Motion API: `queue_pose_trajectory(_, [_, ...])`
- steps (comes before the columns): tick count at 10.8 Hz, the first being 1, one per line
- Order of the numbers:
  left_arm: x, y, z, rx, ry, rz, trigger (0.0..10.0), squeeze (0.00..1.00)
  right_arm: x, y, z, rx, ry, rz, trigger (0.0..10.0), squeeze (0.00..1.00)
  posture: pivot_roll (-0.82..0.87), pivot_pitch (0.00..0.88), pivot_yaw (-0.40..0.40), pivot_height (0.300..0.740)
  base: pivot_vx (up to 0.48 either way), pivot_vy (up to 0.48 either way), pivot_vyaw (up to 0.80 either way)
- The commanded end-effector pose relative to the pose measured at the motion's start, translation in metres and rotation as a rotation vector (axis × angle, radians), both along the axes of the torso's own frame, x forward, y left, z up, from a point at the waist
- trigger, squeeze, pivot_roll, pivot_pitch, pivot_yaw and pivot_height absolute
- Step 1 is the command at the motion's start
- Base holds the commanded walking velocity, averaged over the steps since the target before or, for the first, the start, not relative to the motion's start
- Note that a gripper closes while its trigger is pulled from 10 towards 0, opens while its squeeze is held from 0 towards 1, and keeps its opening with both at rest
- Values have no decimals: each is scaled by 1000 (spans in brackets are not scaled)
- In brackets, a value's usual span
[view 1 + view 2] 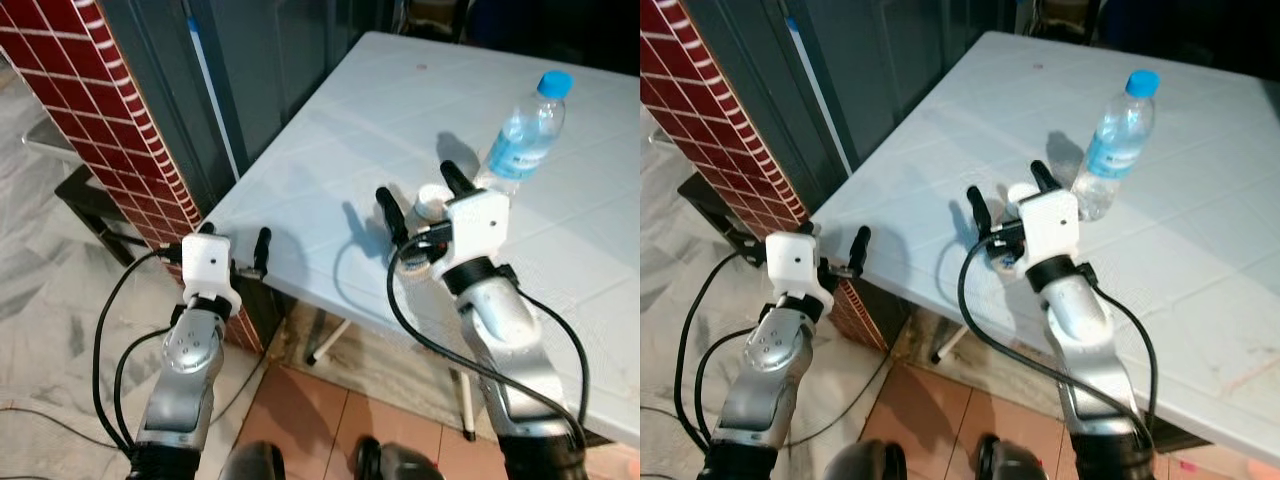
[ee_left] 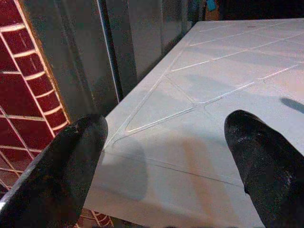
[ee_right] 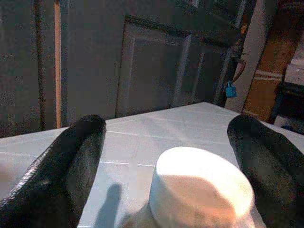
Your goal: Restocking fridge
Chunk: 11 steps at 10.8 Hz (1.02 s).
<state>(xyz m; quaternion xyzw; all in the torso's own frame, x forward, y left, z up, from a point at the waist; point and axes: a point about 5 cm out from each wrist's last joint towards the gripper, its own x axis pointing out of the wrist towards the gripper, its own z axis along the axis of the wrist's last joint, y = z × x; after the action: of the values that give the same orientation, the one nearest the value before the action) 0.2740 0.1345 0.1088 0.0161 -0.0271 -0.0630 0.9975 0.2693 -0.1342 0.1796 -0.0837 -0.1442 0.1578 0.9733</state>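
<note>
I have the right claw (image 1: pixel 418 205) over the white counter (image 1: pixel 350 140), fingers spread wide on either side of a small white-capped container (image 3: pixel 202 187) without touching it. A water bottle with a blue cap (image 1: pixel 525 130) stands upright on the counter just beyond that claw. The left claw (image 2: pixel 166 161) sits at the counter's near corner beside the red tiled wall (image 1: pixel 100 110), fingers wide apart, holding nothing.
</note>
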Motion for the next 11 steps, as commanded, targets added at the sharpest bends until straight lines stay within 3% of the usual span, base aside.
queue_pose_trajectory(1, [-1, 2, -2, 7, 3, 4, 10000, 0, -4, 4, 4, 3, -4, 28, 10000, 1000, -35, 60, 54, 740, 0, 0, 0])
queue_pose_trajectory(4, [0, 0, -3, 0, 8, -4, 10000, 0, -16, -1, 1, 0, 33, 12, 10000, 1000, -39, 58, 49, 740, 0, 0, 0])
queue_pose_trajectory(9, [0, -4, -4, -2, 15, -20, 10000, 0, -18, -2, 3, -6, 43, -9, 10000, 1000, -50, 60, 52, 740, 0, 0, 0])
queue_pose_trajectory(10, [0, -4, -5, -3, 17, -20, 10000, 0, -16, -1, 2, 3, 60, -18, 10000, 812, -50, 63, 51, 740, 0, 0, 0])
queue_pose_trajectory(11, [0, -4, -6, -4, 21, -20, 10000, 0, -14, -1, 1, 1, 65, -25, 10000, 0, -47, 64, 50, 740, 0, 0, 0])
